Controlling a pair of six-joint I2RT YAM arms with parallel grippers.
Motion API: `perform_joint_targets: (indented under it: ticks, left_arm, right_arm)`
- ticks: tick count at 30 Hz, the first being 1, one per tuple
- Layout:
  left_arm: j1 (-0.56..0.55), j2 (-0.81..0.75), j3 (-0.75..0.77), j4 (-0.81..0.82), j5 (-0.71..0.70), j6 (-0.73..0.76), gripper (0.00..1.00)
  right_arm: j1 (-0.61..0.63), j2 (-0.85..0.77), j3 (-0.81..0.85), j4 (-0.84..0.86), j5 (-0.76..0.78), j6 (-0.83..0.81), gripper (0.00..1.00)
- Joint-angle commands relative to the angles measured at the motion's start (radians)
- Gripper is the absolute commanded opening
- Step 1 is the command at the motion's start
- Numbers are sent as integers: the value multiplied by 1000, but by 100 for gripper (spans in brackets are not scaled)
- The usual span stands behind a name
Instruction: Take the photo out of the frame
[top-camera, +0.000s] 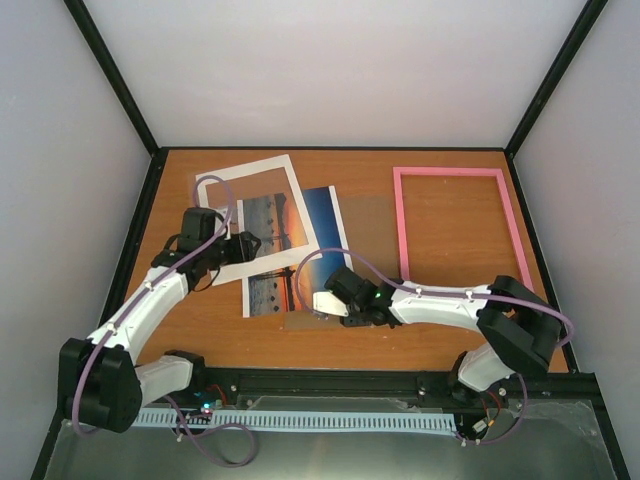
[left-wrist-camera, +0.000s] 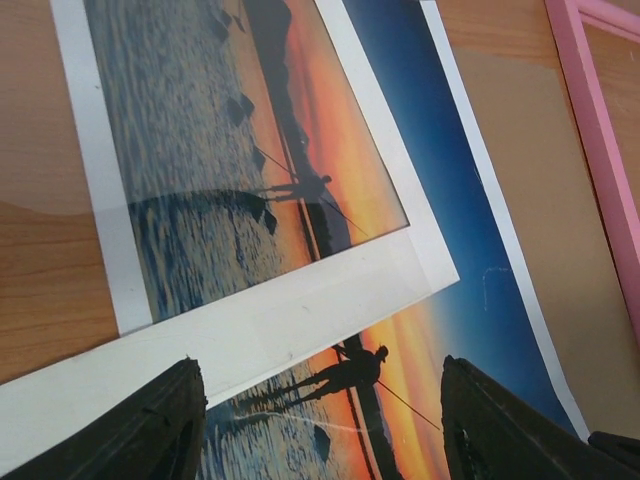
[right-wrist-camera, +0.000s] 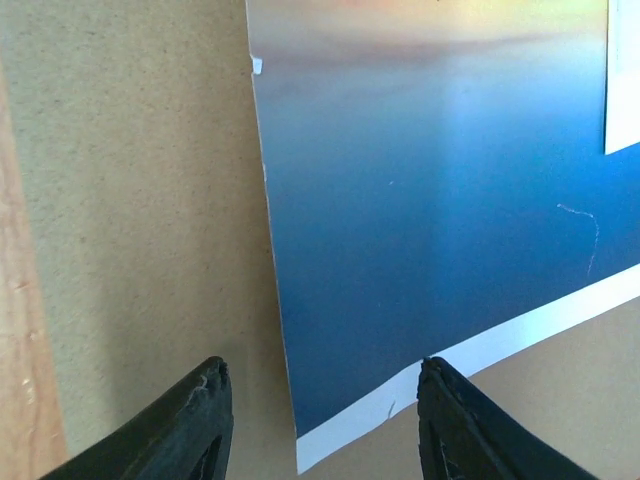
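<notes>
While your left gripper (left-wrist-camera: 320, 395) hangs with jaws spread over the white card mat (left-wrist-camera: 300, 310), the glossy rectangular photo (top-camera: 322, 225) lies flat on the grainy brown board (right-wrist-camera: 150, 200), partly under that mat. Your right gripper (right-wrist-camera: 322, 375) is half open and closing above its blue corner. The thin pink frame (top-camera: 400, 225) sits right against the board's edge, to the right.

Nothing legible anywhere: no lettering, label, brand, number or sign on photo (top-camera: 322, 220), frame (top-camera: 450, 172), mat (top-camera: 240, 170) or board (top-camera: 370, 230).
</notes>
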Motion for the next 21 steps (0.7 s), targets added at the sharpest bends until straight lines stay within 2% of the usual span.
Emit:
perform_joint_targets:
  ticks: [1,5,8,11,18,21]
  left_arm:
    - [31,-23,7,28,2,18,65]
    - [50,-24,4,31,20,16,65]
    - [62,-24,2,34,27,15,65]
    - [80,-24,1,36,38,14,65]
    - [91,-24,3,40,32,15,65]
    - [93,-20,5,39,31,15,65]
  right_arm:
    - [17,28,-12,70,46,-34,49]
    - [23,32,-28,83,25,-43,49]
    - [33,45,-49,135,71,-55,46]
    - [42,75,-63,211,155,-65,39]
    - [53,91,-103,347,263,-122,30]
    - [55,58,-108,355,261,-124,20]
